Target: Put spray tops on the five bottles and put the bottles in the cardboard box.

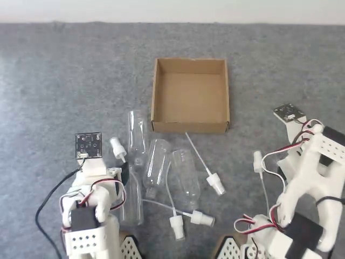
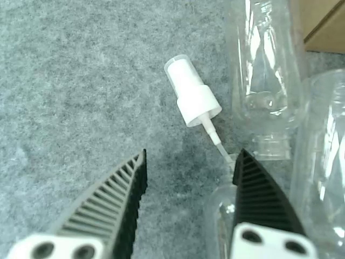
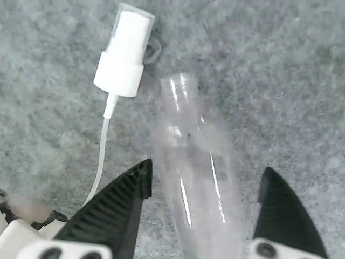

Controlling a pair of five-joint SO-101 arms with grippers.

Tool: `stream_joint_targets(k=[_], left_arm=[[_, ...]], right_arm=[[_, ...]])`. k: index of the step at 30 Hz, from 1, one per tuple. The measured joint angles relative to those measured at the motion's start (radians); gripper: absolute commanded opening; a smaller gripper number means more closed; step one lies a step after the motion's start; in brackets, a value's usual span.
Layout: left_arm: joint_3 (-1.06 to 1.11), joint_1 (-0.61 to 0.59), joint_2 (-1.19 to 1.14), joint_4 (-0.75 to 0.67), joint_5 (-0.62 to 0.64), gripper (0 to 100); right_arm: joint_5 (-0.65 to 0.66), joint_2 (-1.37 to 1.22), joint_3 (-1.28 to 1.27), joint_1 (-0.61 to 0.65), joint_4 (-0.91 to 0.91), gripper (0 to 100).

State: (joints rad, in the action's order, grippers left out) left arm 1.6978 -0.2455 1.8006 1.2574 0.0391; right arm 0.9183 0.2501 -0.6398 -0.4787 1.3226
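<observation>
Grey felt-like surface (image 1: 64,81). Open cardboard box (image 1: 190,127) sits centre-rear. Clear bottles (image 1: 156,162) lie on their sides in front of it, with five loose spray tops (image 1: 215,184) scattered among and beside them.

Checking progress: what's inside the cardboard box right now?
Only bare floor shows inside the cardboard box; a strip behind its near wall is hidden. The bottles lie outside it.

Bottles (image 1: 157,162) and spray tops (image 1: 215,184) on the table (image 1: 54,81), just before the cardboard box (image 1: 188,127)

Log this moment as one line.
left gripper: open, near spray top | right gripper: open, bottle between its jaws | box: nothing inside
</observation>
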Motion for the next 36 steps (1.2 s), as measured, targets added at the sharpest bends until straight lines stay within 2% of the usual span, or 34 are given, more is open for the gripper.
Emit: stream_joint_targets(k=[8, 16, 25, 36], left_arm=[[0.000, 0.000, 0.000, 0.000, 0.000, 25], [0.000, 0.000, 0.000, 0.000, 0.000, 25], [0.000, 0.000, 0.000, 0.000, 0.000, 25], [0.000, 0.000, 0.000, 0.000, 0.000, 25]], right_arm=[[0.046, 0.000, 0.000, 0.003, 0.011, 31.0], [0.060, 0.000, 0.054, 0.106, 0.141, 31.0], [0.072, -0.005, 0.058, 0.153, 0.120, 31.0], [0.118, -0.311, 0.222, 0.152, 0.100, 30.8]])
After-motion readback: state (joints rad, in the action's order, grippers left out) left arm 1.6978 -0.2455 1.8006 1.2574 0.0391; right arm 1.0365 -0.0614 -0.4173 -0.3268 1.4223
